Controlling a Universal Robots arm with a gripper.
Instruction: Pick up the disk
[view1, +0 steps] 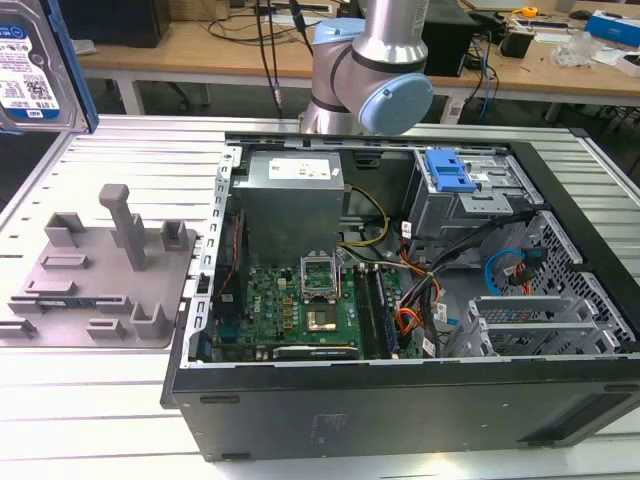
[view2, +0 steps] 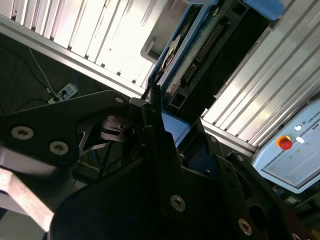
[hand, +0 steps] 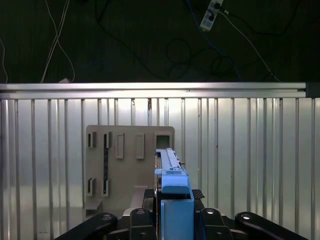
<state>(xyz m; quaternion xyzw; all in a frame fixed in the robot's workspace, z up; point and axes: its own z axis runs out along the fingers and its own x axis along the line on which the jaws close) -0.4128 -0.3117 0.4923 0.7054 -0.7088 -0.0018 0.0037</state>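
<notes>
Above fixture (hand: 129, 165), disk (hand: 172, 192) on edge, clamped

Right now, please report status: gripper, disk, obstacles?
Gripper shut on disk, held aloft on edge. Grey fixture on table below. Nothing touching the disk.

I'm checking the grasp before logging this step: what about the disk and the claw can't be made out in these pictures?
- Disk, exterior view: cut off by the frame's top and left edges; whatever grips it lies outside the frame.
- Disk, first wrist view: seen edge-on, so its label is hidden; the claw covers its lower end.
- Disk, second wrist view: dark claw parts cover its near end, hiding the contact.
</notes>
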